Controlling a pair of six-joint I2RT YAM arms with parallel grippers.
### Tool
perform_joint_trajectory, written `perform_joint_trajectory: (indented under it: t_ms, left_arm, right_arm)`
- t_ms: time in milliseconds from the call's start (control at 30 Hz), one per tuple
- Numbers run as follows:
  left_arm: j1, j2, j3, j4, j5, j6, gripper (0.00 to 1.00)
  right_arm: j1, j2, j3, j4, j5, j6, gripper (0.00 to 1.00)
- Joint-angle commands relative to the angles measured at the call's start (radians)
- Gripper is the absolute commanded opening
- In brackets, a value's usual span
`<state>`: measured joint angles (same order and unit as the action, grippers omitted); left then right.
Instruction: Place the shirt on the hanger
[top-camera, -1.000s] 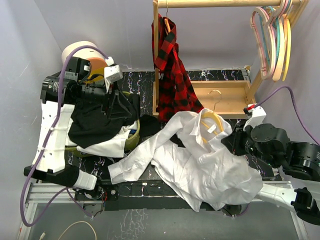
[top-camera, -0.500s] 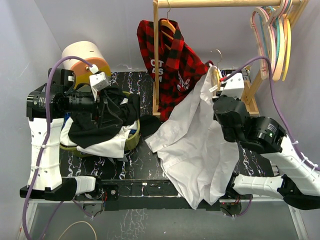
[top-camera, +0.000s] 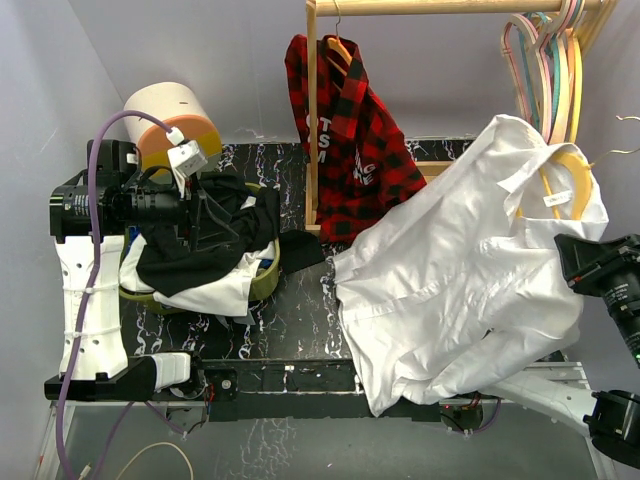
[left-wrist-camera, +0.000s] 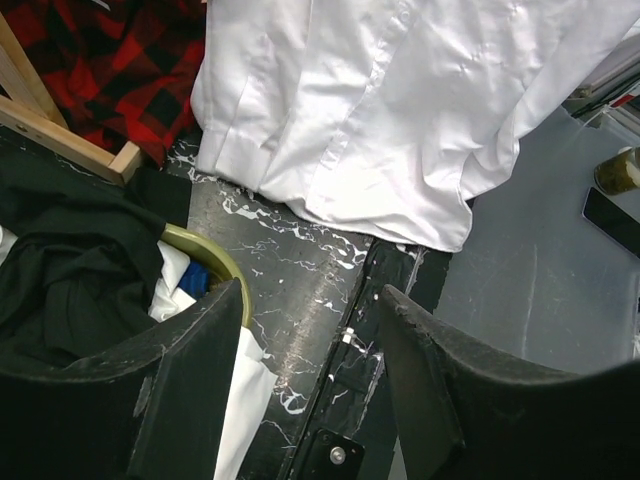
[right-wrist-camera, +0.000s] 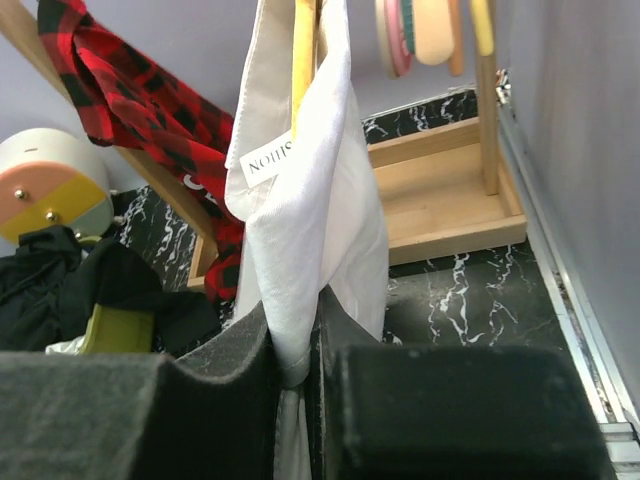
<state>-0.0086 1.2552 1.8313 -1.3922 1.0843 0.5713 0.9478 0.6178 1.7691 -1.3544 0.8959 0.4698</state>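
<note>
Hanging high at the right, the large white thin-cloth button-up shirt (top-camera: 450, 270) carries the thin pale yellow triangular hanger (right-wrist-camera: 303, 50) inside its collar.

Right gripper (right-wrist-camera: 297, 350): jaws pinched on a fold of shirt under the collar.
Left gripper (left-wrist-camera: 310, 300): jaws apart, empty, over the olive-rimmed basket (top-camera: 262, 285).

Risks:
- Thin cloth may slide out of that single pinch.
- The hanger, loose in the collar, may tip out.
- Its hook may snag the bunched pastel hangers (top-camera: 550, 80).

Count:
- one white shirt
- one yellow hanger
- one red-and-black plaid shirt (top-camera: 350, 140)
- one black garment (top-camera: 200, 240)
- pastel hangers too bunched to number
</note>
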Motion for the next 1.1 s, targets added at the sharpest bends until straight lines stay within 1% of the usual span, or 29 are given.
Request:
perform_joint_trajectory:
  t_ms: [0,100,167,233,333,367,400,433,467,500,533,567,633,767,833,900,1000,1067]
  left_arm:
    - [0.005,-0.015,-0.018,-0.015,0.018,-0.007,0.55]
    - [0.005,-0.025,-0.033,-0.011,0.017,-0.014,0.55]
    - [0.005,-0.029,-0.044,-0.014,0.013,-0.014,0.55]
    - [0.005,-0.034,-0.058,-0.014,0.001,-0.014,0.55]
    - [0.006,-0.046,-0.079,-0.014,-0.014,-0.013,0.55]
    - [0.005,-0.05,-0.083,-0.014,-0.015,-0.013,0.55]
    - [0.005,-0.053,-0.087,-0.014,-0.015,-0.013,0.55]
    - [0.005,-0.056,-0.091,-0.014,-0.013,-0.014,0.55]
    - [0.005,-0.058,-0.094,-0.015,-0.011,-0.014,0.55]
    - [0.007,-0.058,-0.098,-0.014,-0.01,-0.014,0.55]
    - [0.007,-0.059,-0.101,-0.012,-0.009,-0.016,0.55]
    - [0.008,-0.059,-0.103,-0.011,-0.009,-0.018,0.55]
    - [0.012,-0.06,-0.104,-0.008,-0.014,-0.023,0.54]
    - [0.02,-0.066,-0.102,-0.008,-0.021,-0.029,0.54]
    - [0.021,-0.067,-0.102,-0.008,-0.022,-0.033,0.54]
    - [0.021,-0.068,-0.104,-0.011,-0.023,-0.033,0.54]
    - [0.021,-0.07,-0.105,-0.009,-0.031,-0.036,0.54]
    - [0.022,-0.072,-0.105,-0.008,-0.032,-0.038,0.54]
  right_arm:
    - [-0.011,0.048,0.011,-0.005,0.023,-0.021,0.08]
    - [0.012,0.149,-0.03,0.001,0.063,-0.024,0.08]
    - [0.062,0.224,-0.042,0.025,0.12,-0.002,0.08]
    - [0.149,0.279,-0.072,0.084,0.241,0.004,0.08]
    - [0.343,0.334,-0.054,0.157,0.433,0.02,0.08]
    - [0.411,0.331,-0.036,0.233,0.486,-0.016,0.08]
    - [0.472,0.316,-0.032,0.334,0.547,-0.101,0.08]
    - [0.532,0.288,-0.054,0.469,0.601,-0.222,0.08]
    - [0.598,0.249,-0.093,0.669,0.655,-0.379,0.08]
    - [0.661,0.205,-0.157,0.898,0.695,-0.581,0.08]
    - [0.753,0.165,-0.211,1.132,0.73,-0.758,0.08]
    - [0.813,0.151,-0.227,1.183,0.751,-0.812,0.08]
    - [0.873,0.172,-0.202,1.029,0.77,-0.692,0.08]
    - [0.873,0.186,-0.248,1.01,0.773,-0.639,0.08]
    - [0.847,0.205,-0.27,1.012,0.774,-0.643,0.08]
    - [0.766,0.247,-0.282,1.014,0.774,-0.65,0.08]
    - [0.591,0.334,-0.28,1.02,0.767,-0.685,0.08]
    - [0.49,0.389,-0.285,1.039,0.708,-0.706,0.08]
